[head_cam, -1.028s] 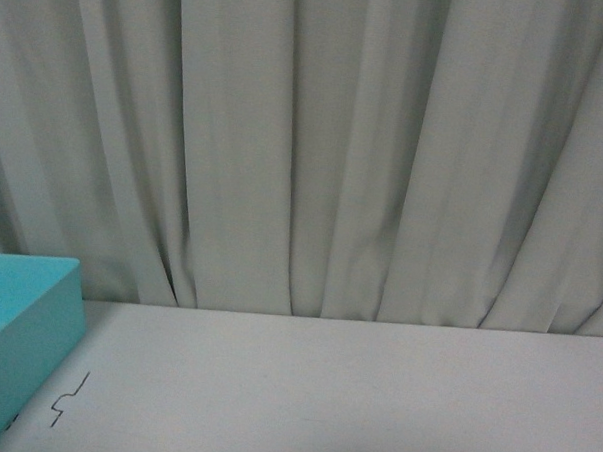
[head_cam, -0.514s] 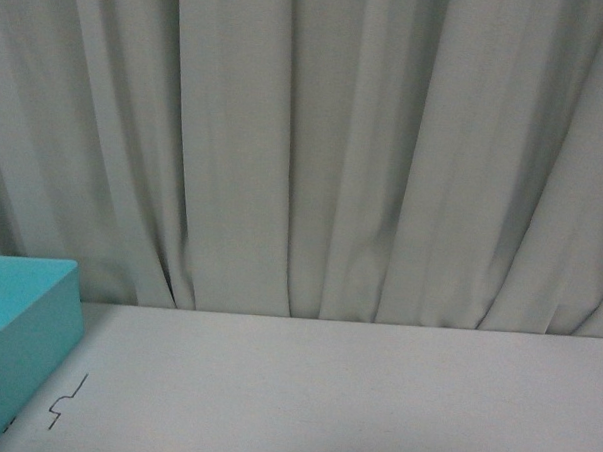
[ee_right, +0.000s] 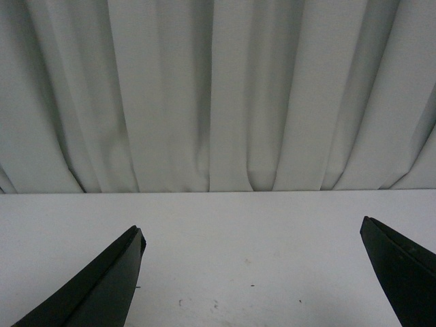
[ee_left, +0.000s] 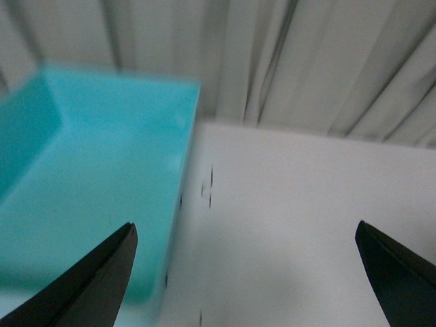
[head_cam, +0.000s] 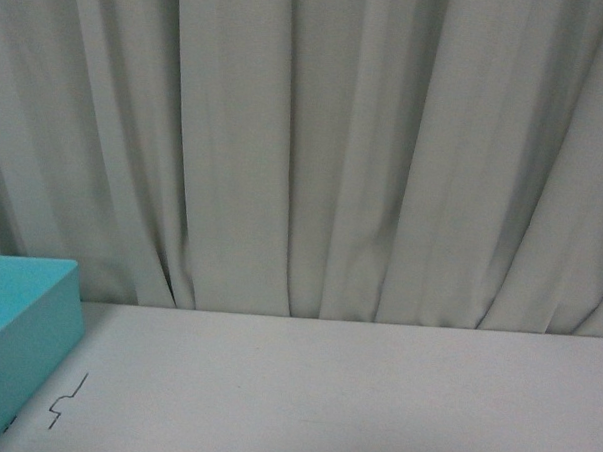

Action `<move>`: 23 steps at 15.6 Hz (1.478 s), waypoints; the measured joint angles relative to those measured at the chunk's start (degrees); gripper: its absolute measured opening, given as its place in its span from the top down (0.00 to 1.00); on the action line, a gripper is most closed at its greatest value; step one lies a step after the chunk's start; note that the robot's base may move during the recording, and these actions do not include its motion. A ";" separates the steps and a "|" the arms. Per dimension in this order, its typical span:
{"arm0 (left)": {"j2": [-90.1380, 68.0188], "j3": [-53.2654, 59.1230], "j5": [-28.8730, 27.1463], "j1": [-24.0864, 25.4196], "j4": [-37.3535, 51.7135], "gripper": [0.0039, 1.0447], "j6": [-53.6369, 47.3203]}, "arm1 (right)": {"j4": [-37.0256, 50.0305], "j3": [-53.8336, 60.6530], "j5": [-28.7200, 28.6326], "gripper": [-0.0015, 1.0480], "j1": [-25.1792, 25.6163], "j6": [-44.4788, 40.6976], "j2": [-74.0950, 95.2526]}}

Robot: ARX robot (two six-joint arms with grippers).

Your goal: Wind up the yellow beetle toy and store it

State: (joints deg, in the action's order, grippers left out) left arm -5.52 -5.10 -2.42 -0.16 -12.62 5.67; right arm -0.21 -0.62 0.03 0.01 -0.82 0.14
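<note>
Your views show no toy anywhere. Left gripper (ee_left: 244, 231) and right gripper (ee_right: 252, 227): jaws wide apart, nothing between. Turquoise bin (head_cam: 17, 314) on white table (head_cam: 324, 387), left side; grey curtain (head_cam: 305, 136) behind.

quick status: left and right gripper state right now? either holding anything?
Left gripper: open, jaws wide apart, holding nothing.
Right gripper: open, jaws wide apart, holding nothing.

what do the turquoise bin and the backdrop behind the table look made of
turquoise bin: probably smooth matte plastic, judging by its even colour and flat walls, though the left wrist view is blurred. backdrop: pale grey fabric curtain, hanging in soft vertical folds.
</note>
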 joint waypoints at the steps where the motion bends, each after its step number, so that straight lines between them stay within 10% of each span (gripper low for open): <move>1: -8.20 -5.31 2.29 3.19 -7.32 0.06 5.25 | 0.02 0.00 -0.02 0.06 0.00 0.00 0.00; 4: -21.81 -10.10 17.73 17.44 2.78 0.06 2.01 | 0.02 0.00 -0.02 0.06 0.00 0.00 0.00; 6: -34.23 -13.49 23.28 18.25 8.94 0.06 -4.81 | 0.00 0.00 -0.02 0.06 0.00 0.00 0.00; 14: -67.58 -23.30 26.05 -19.56 6.54 0.06 -32.44 | 0.00 0.00 0.00 0.06 0.00 -0.02 0.00; 23: -78.05 -21.53 23.04 -29.94 17.90 0.06 -22.47 | 0.00 0.00 0.00 0.06 0.00 -0.02 0.00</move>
State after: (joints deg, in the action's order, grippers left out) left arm -83.57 -26.63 20.62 -30.11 5.28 -16.80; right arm -0.21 -0.62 0.03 0.01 -0.84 0.14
